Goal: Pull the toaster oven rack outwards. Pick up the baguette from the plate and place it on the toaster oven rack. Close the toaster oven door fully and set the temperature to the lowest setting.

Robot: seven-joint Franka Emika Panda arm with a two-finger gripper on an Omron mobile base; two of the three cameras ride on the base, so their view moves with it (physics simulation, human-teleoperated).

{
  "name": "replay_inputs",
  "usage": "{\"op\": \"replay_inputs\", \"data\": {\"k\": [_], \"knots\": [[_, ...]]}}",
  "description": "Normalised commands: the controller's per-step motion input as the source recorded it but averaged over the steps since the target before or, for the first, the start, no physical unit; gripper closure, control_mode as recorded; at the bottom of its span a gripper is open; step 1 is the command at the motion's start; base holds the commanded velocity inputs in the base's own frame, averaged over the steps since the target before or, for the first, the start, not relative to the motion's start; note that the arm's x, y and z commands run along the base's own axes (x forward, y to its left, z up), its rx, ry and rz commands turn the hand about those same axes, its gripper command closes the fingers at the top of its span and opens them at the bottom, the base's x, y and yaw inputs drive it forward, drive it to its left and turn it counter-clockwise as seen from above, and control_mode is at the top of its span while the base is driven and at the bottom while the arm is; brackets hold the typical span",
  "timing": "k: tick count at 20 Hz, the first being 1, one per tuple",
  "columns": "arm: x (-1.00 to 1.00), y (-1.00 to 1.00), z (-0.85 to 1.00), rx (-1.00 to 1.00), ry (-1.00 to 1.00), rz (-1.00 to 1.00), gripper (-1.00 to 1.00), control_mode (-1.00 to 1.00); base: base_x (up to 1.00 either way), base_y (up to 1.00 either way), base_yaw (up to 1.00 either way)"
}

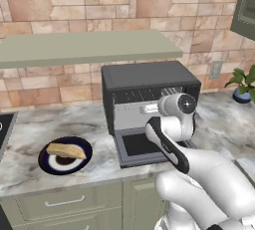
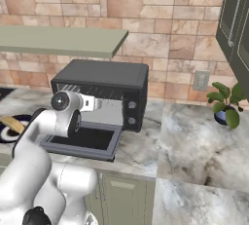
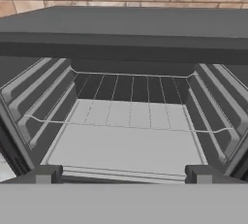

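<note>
- Bread, a short golden baguette [image 1: 66, 150], lies on the round dark plate [image 1: 50, 166] near the front edge of the counter [image 1: 30, 129], well to the left of the toaster oven [image 1: 144, 77].
- From the left camera the whole plate and baguette can be seen. From the right camera just a bit of them peeks out at the left edge, behind the white arm.
- The right camera shows the round knobs [image 2: 131, 112] on the oven's right side. From the left camera the arm hides that part.
- The oven door [image 2: 85, 141] is dropped open and lies flat over the counter in front of the oven.
- The hand camera looks straight into the oven. The light grey rack [image 3: 128, 143] sits low inside it, between the ribbed side walls.
- Nothing lies on the rack.
- The gripper [image 3: 123, 174] is at the mouth of the oven, just in front of the rack. Its two dark fingers [image 3: 44, 174] are spread wide apart and pinch nothing.
- A small green plant [image 2: 224, 103] in a blue pot stands far to the right on the counter.
</note>
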Motion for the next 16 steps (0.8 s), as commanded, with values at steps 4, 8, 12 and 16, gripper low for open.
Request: {"op": "replay_inputs", "data": {"k": [4, 8, 12, 16], "knots": [[0.2, 0.02, -0.09, 0.01, -0.06, 0.0, -1.0, -1.0, 0.0, 0.0, 0.0], [0.17, 0.04, -0.14, 0.04, -0.05, 0.0, -1.0, -1.0, 0.0, 0.0, 0.0], [0.15, 0.06, -0.11, 0.05, -0.05, 0.0, -1.0, -1.0, 0.0, 0.0, 0.0], [0.16, 0.01, -0.07, 0.08, -0.07, 0.0, -1.0, -1.0, 0.0, 0.0, 0.0]]}}
